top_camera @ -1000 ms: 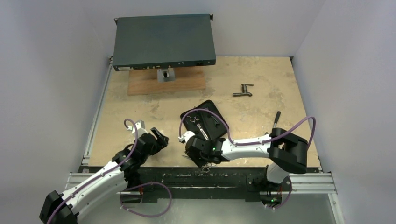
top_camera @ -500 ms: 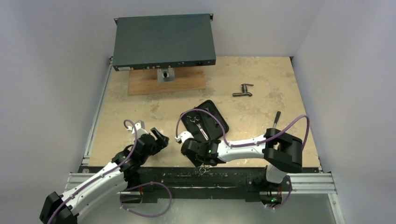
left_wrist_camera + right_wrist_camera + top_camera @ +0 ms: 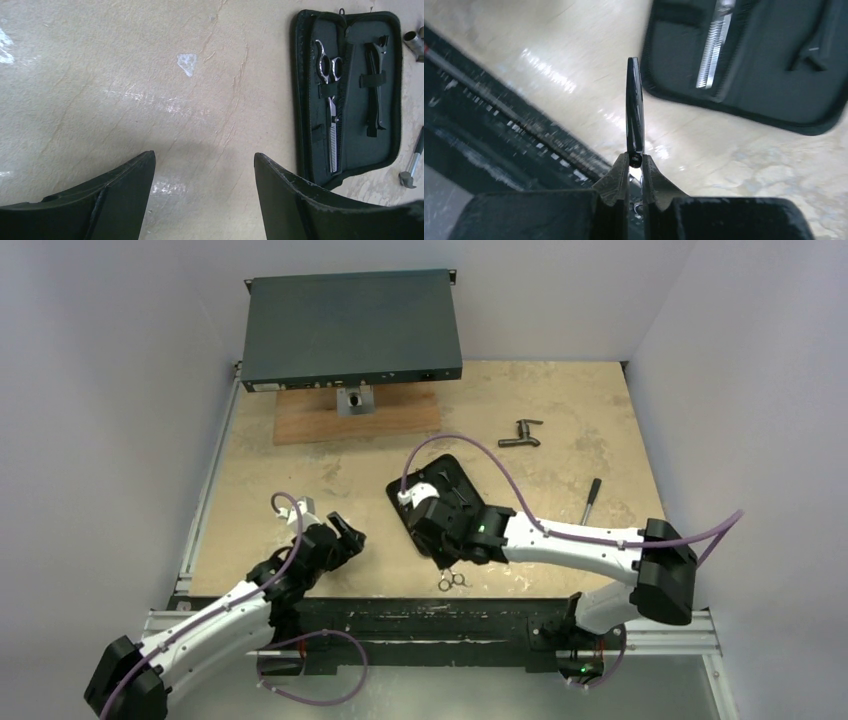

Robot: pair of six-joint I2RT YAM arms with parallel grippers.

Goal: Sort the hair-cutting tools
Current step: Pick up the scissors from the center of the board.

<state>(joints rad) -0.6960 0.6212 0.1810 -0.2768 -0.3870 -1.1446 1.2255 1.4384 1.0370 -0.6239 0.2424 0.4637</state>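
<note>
My right gripper (image 3: 635, 159) is shut on a pair of small scissors at their pivot. Their dark blades (image 3: 634, 107) stick out edge-on ahead of the fingers, above the table near the case's edge. In the top view their silver ring handles (image 3: 452, 581) show below the right gripper (image 3: 448, 558). An open black zip case (image 3: 357, 145) lies on the table and holds silver scissors with a toothed blade (image 3: 330, 100) and a thin black clip-like piece (image 3: 374, 95) under straps. My left gripper (image 3: 204, 157) stands open over bare table, left of the case (image 3: 443, 468).
A small hammer (image 3: 592, 498) lies right of the case and a dark T-shaped fitting (image 3: 520, 433) sits farther back. A dark flat box (image 3: 350, 328) rests on a wooden board (image 3: 385, 418) at the back. A black rail (image 3: 430, 620) runs along the near edge.
My right gripper closed on the scissors near the front rail, then moved with them away from the rail toward the case. The left arm barely shifted.
</note>
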